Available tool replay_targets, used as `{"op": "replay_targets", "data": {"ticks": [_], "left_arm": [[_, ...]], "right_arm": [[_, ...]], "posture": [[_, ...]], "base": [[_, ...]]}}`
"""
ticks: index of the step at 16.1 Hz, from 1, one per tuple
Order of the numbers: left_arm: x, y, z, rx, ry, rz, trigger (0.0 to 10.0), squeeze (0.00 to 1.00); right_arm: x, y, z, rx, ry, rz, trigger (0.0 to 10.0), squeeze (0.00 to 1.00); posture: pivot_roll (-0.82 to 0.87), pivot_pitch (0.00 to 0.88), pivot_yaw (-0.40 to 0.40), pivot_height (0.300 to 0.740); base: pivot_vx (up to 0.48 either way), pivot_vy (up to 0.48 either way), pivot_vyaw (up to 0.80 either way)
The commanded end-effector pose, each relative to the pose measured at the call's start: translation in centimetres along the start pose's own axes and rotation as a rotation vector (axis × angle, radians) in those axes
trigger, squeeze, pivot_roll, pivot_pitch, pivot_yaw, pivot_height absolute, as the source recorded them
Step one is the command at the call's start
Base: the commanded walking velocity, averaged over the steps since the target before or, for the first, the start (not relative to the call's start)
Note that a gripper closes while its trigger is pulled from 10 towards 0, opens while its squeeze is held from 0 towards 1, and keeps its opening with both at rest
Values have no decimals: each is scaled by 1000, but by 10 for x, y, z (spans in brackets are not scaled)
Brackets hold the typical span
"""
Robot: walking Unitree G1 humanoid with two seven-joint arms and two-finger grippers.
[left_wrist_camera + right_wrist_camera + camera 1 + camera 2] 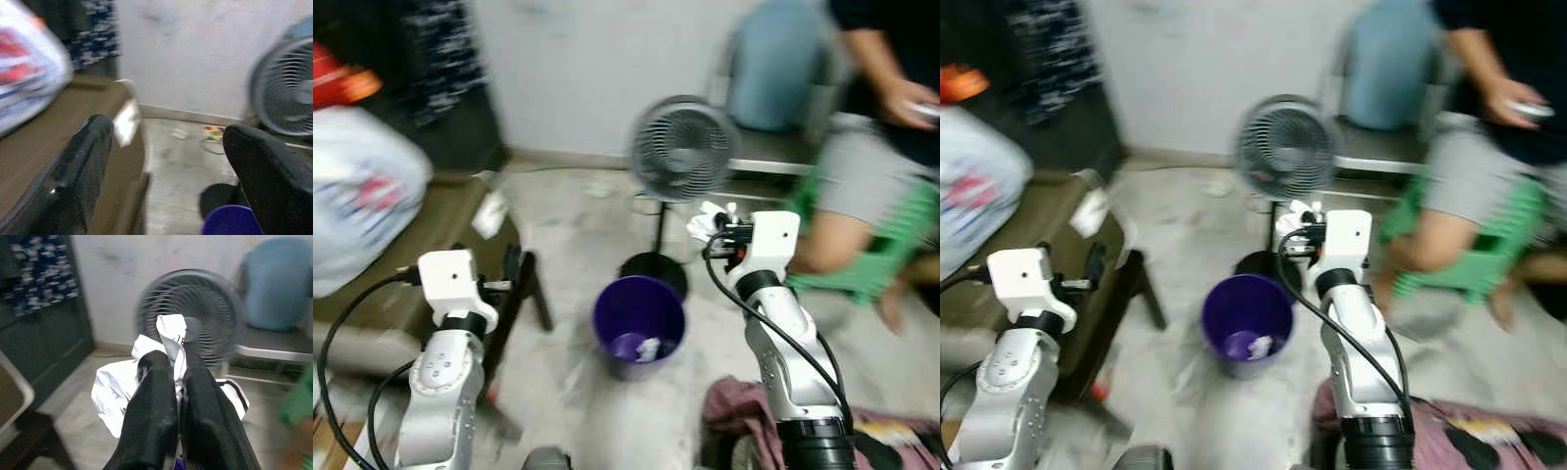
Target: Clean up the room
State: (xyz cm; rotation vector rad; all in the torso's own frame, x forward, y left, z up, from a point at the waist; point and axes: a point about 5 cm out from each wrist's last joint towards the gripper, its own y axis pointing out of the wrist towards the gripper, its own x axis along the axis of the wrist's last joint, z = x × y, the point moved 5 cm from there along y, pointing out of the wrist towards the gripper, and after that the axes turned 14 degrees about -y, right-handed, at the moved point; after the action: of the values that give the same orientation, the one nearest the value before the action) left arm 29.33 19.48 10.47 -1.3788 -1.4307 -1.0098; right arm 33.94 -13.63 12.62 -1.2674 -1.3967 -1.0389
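A purple bin [639, 323] stands on the floor between my arms, with scraps of white and purple litter inside. My right gripper [177, 382] is shut on a crumpled white paper [117, 387], held up to the right of the bin and above it, in front of the fan; the paper [707, 221] pokes out past the fingertips. My left gripper [166, 161] is open with nothing between its fingers [78, 171], raised at the left beside the brown box and short of the bin [230, 223].
A grey floor fan [683, 149] on a black base stands just behind the bin. A brown box [421, 235] with a white plastic bag [357, 191] is at the left. A person sits on a green stool [891, 245] at the right. Pink cloth [744, 406] lies on the floor near my right arm.
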Motion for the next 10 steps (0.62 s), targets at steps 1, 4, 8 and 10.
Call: {"op": "replay_targets", "data": {"ticks": [1, 4, 8, 10], "left_arm": [[2, 0, -1, -9, 3, 0, 10000, 0], [2, -1, -1, -15, 7, 5, 10000, 0], [7, -1, -4, -21, 11, -7, 10000, 0], [11, 0, -6, -25, 17, -18, 10000, 0]], "right_arm": [[7, 1, -4, -11, -6, -14, 10000, 0], [6, 1, -4, -11, -7, -11, 10000, 0], [11, 5, -2, -9, 0, -26, 10000, 0], [14, 8, -2, -18, 20, -34, 10000, 0]], "posture": [[-65, 0, -7, 740], [-63, 0, -8, 740], [-58, 0, -10, 740], [-53, 0, -11, 740]], "base": [[0, 0, 800], [0, 0, 800], [0, 0, 777], [0, 0, 0]]}}
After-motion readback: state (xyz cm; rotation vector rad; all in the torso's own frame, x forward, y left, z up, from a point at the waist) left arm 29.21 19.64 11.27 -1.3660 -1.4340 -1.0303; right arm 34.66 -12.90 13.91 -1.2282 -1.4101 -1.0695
